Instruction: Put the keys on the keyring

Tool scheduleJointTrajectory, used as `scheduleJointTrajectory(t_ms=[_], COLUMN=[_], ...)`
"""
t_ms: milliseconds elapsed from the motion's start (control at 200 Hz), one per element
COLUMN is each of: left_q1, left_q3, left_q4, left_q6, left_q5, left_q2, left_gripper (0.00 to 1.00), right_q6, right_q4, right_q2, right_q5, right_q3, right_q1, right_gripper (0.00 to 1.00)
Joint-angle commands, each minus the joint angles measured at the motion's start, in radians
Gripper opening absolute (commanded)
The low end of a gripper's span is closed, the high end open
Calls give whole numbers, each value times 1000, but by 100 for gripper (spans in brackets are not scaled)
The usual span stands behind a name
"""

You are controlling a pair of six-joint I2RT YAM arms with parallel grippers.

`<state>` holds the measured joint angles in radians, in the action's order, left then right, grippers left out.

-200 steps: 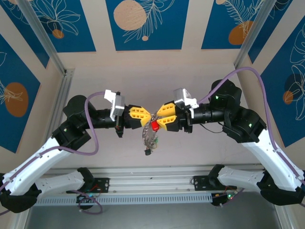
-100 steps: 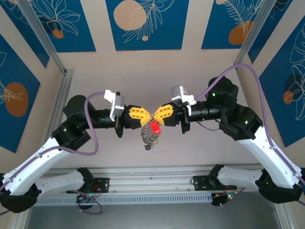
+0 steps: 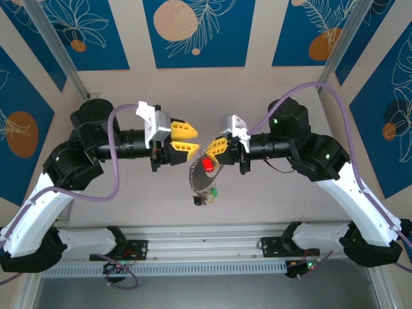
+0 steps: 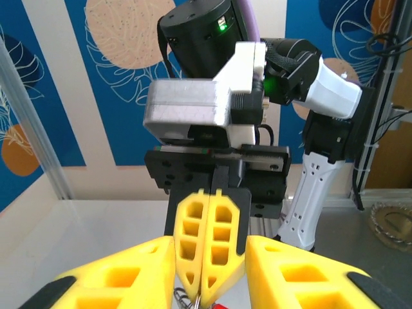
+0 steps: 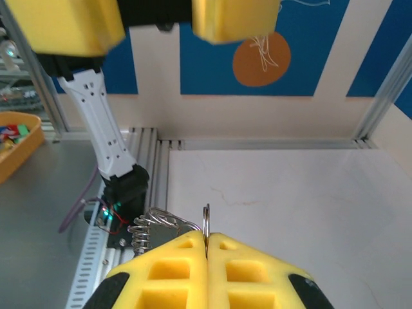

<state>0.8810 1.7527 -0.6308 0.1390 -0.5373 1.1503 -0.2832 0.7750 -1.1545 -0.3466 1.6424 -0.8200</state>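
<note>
- Top view: above the desk's (image 3: 277,193) middle, the left gripper (image 3: 197,140) is spread, just beside the right gripper (image 3: 210,152), which pinches the keyring (image 3: 193,177); keys (image 3: 208,164) hang from it.
- Left wrist: right gripper pressed together.
- Right wrist: keyring's edge sticks up between its fingers (image 5: 174,261).

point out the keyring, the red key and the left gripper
keyring (image 5: 206,222): right wrist, upright metal edge
red key (image 3: 208,164): top external, plastic head
left gripper (image 3: 197,140): top external, midway between fingertips

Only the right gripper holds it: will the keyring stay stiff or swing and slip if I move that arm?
Probably stiff: the keyring is a thin metal loop. It may pivot or slip, pinched at one narrow spot by the right gripper. The keys dangling below will likely swing.
</note>
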Motion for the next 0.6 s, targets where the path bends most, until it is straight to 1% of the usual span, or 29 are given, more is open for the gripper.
scheduleJointTrajectory(t_ms=[0, 125, 335, 435, 510, 560, 595], left_q1=[-4, -5, -5, -4, -5, -5, -5], left_q3=[61, 89, 104, 111, 112, 111, 112], left_q4=[-222, -276, -311, -323, -323, -326, -331], left_q6=[73, 81, 93, 98, 98, 100, 101], left_q5=[41, 46, 37, 27, 25, 28, 31], left_q2=[52, 83, 109, 118, 116, 114, 115], left_gripper=[35, 35, 34, 23, 21, 16, 15], right_q6=[-64, -88, -122, -129, -134, -138, -137], right_q4=[17, 32, 77, 90, 96, 98, 97], right_q2=[-6, -16, -33, -40, -45, -47, -47], right_q5=[22, 23, 35, 39, 47, 50, 50], right_q3=[63, 83, 118, 130, 132, 134, 135], right_q1=[-9, -22, -59, -70, -74, -76, -77], right_gripper=[0, 0, 0, 0, 0, 0, 0])
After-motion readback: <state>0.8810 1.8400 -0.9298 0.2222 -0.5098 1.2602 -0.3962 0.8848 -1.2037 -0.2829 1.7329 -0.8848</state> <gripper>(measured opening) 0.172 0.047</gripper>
